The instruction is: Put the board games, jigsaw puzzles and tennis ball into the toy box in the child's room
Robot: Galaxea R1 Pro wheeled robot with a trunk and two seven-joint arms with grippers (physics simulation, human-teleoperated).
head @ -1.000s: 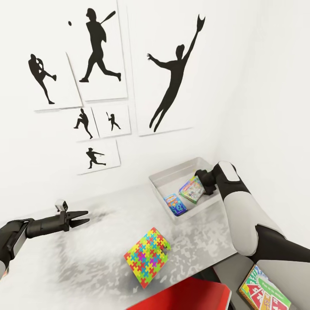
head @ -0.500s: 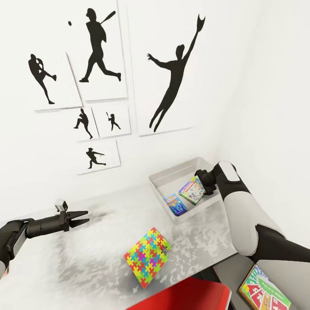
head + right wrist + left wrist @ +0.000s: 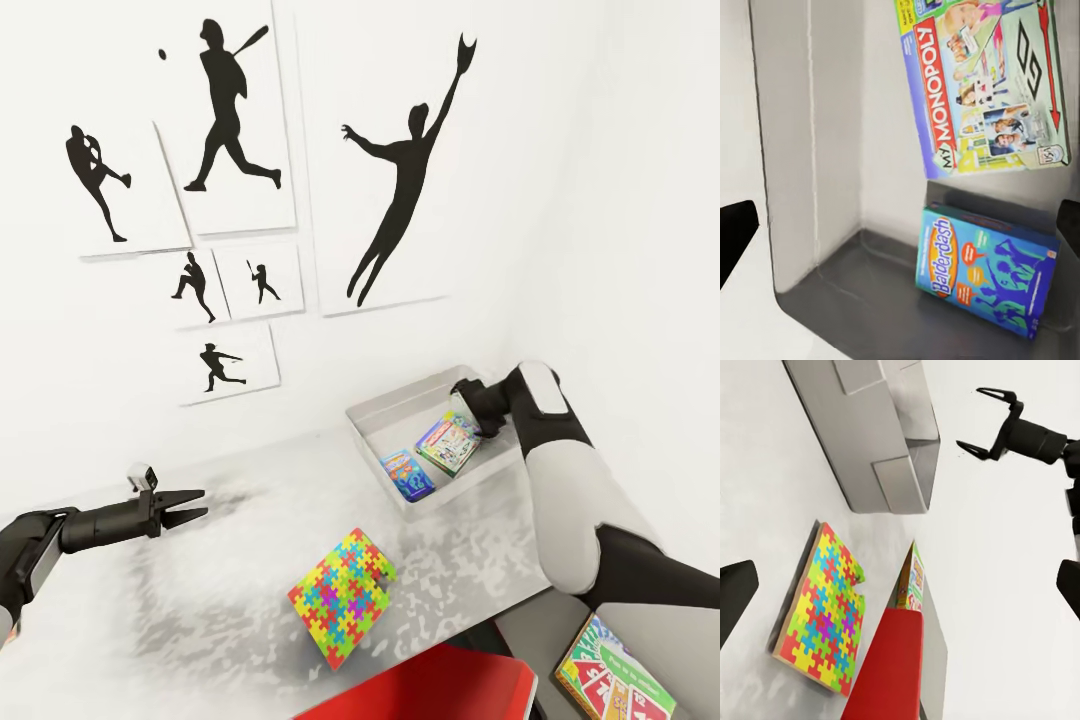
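Observation:
The pale grey toy box [image 3: 405, 390] stands at the table's [image 3: 180, 610] far right corner. Inside it lie two board games: a green-pink one [image 3: 448, 442] [image 3: 986, 82] and a smaller blue one [image 3: 407, 473] [image 3: 982, 270]. My right gripper [image 3: 458, 405] [image 3: 969, 418] hangs open just above the box, apart from the games and holding nothing. A jigsaw puzzle [image 3: 342, 597] [image 3: 821, 615] lies flat near the table's front edge. The yellow-green Skip-Bo game [image 3: 615, 680] rests on the grey bed. My left gripper [image 3: 200, 503] hovers open and empty over the table's left part.
A red chair [image 3: 440, 690] [image 3: 892, 675] sits close under the table's front edge beside the puzzle. White walls with black baseball-player posters [image 3: 400, 190] close in behind and to the right of the table.
My right gripper has lifted up and back from the green-pink game, which now lies lower in the toy box. The left arm has stayed still.

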